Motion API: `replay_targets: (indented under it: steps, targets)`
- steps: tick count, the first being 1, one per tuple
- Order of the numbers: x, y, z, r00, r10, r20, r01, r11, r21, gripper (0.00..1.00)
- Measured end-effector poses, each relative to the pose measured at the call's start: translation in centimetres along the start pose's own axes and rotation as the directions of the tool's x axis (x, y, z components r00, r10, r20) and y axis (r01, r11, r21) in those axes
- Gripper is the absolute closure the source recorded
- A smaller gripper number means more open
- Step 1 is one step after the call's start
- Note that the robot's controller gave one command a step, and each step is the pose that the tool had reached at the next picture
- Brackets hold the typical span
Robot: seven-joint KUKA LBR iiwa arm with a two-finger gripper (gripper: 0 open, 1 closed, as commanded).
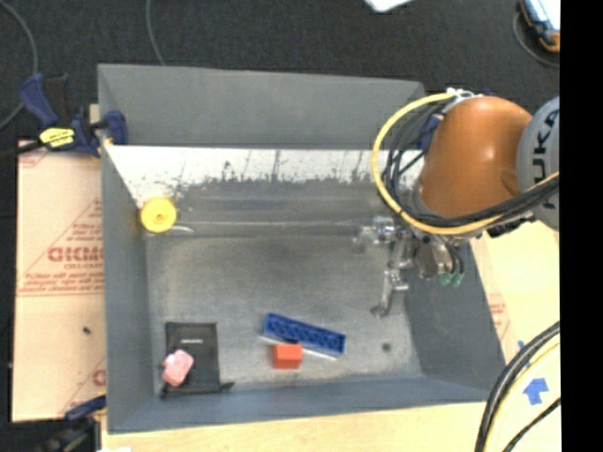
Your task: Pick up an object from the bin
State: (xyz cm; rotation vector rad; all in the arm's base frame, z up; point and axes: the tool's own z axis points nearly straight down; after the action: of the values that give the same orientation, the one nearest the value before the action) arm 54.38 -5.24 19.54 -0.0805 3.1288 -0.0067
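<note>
Grey bin floor (283, 271), blue studded brick (303, 335) lower-left of pincer (384, 307) (gape unclear), apart.

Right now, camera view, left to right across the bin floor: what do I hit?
yellow disc → black square pad → blue flat brick → gripper. Left out: the pink lump lying on the pad and the orange block against the brick, since each overlaps its neighbour's span.

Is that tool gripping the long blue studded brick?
No, the long blue studded brick lies in the grey metal bin, apart from the tool.
</note>
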Motion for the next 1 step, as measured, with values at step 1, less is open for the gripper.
replay_targets:
  steps: [1]
  targets:
    - [6.02,6.77,9.22,0.998,0.055,-0.005,-0.055,0.999,-0.003,0.00]
